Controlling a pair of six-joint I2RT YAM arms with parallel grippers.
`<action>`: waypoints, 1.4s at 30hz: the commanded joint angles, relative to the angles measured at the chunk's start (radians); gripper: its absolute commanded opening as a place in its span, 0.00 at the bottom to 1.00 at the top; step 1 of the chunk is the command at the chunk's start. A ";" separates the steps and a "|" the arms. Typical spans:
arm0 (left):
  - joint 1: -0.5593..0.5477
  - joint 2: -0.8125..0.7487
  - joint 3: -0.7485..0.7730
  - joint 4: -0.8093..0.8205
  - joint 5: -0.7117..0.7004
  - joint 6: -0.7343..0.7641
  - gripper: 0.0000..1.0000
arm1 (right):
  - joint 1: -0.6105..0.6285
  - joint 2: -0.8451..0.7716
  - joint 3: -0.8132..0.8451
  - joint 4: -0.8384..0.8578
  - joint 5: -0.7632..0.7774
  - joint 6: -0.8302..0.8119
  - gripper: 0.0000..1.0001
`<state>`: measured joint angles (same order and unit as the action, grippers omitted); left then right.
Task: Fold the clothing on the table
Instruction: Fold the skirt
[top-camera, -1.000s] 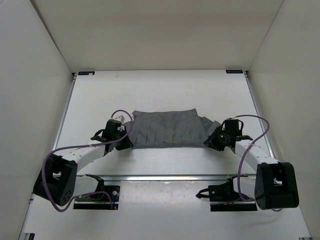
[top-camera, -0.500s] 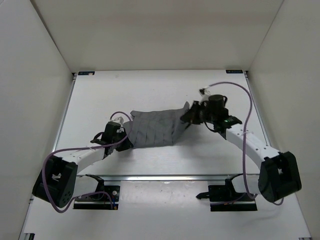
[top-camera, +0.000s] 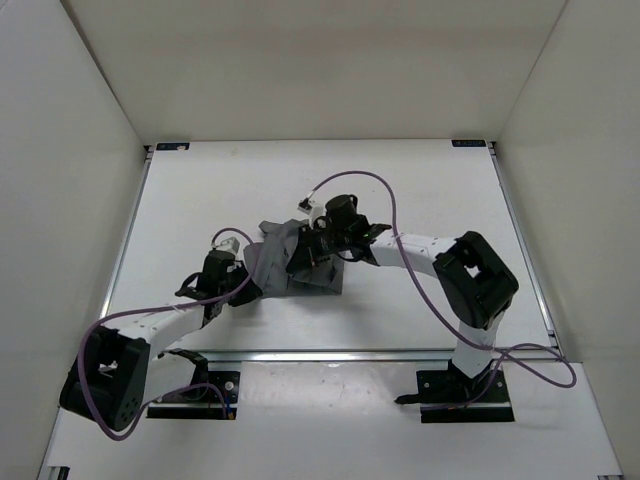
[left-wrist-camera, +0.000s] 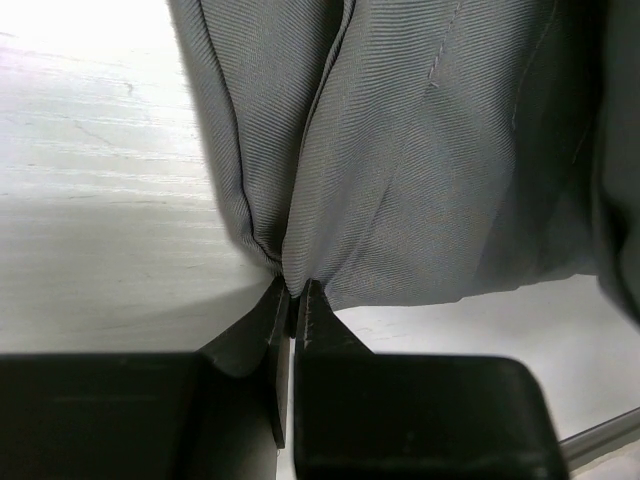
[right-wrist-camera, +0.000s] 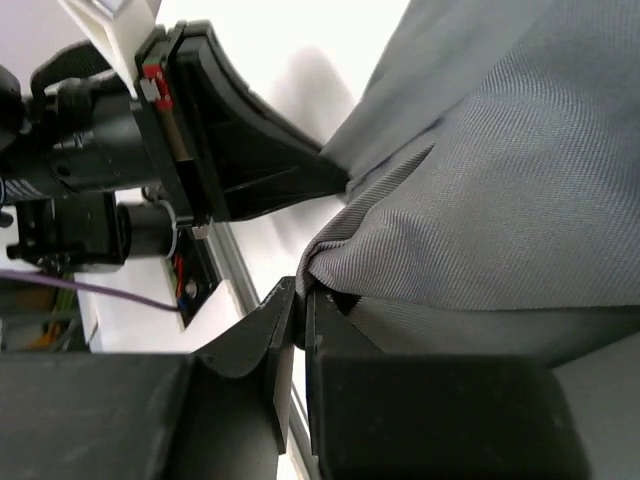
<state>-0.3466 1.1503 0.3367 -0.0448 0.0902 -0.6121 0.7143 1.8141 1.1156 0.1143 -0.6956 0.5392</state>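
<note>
Clothing (top-camera: 278, 245) bunched, doubled over itself, near centre of table (top-camera: 430, 190), slightly toward table's left half. Left gripper (left-wrist-camera: 296, 298) low on table's left-near part, jaws pinched tight on fabric fold. Right gripper (right-wrist-camera: 300, 297) over table's middle, jaws clamped on grey edge.

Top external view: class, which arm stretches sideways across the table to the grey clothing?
The right arm: it crosses leftward, the right gripper shut on the clothing close to the left gripper, whose arm lies on its own side.
</note>
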 joint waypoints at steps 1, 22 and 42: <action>0.012 -0.024 -0.027 -0.032 -0.038 0.003 0.00 | 0.028 0.016 0.091 0.045 -0.074 -0.025 0.00; 0.023 -0.050 -0.021 -0.052 -0.023 0.014 0.00 | 0.128 0.370 0.406 -0.157 -0.176 -0.102 0.00; 0.067 -0.279 0.103 -0.317 0.036 0.057 0.55 | 0.125 0.470 0.512 -0.378 0.290 -0.053 0.00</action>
<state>-0.2897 0.9417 0.3702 -0.2676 0.1024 -0.5678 0.8543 2.2673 1.6184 -0.2016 -0.5819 0.4679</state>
